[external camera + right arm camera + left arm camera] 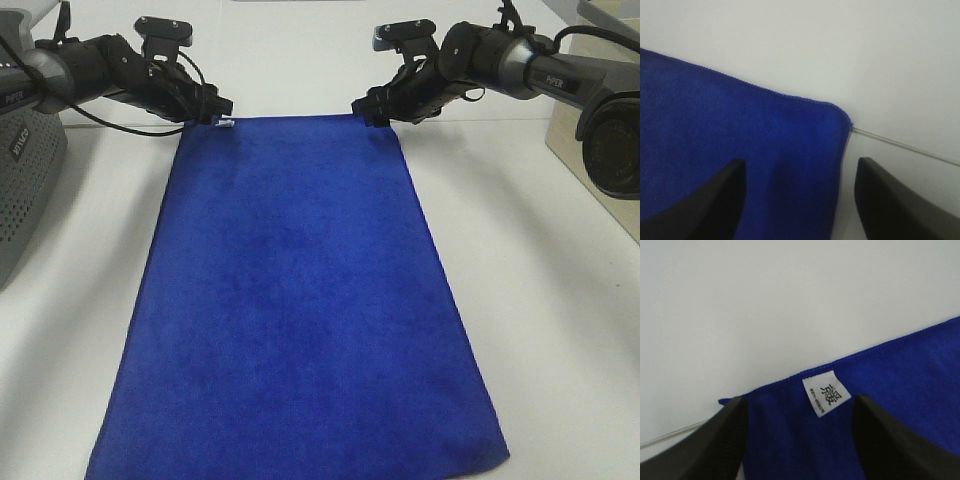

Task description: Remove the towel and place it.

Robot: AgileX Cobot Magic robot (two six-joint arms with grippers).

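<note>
both pincers sit at the far corners of the towel, which lies flat on the white worktop. left pincer stands spread apart over the corner with the white tag; right pincer is likewise released, straddling the other corner's edge.

White tabletop under even, soft light
A plain white table fills the view; a grey perforated housing sits at nine o'clock, a beige box at three o'clock
</note>
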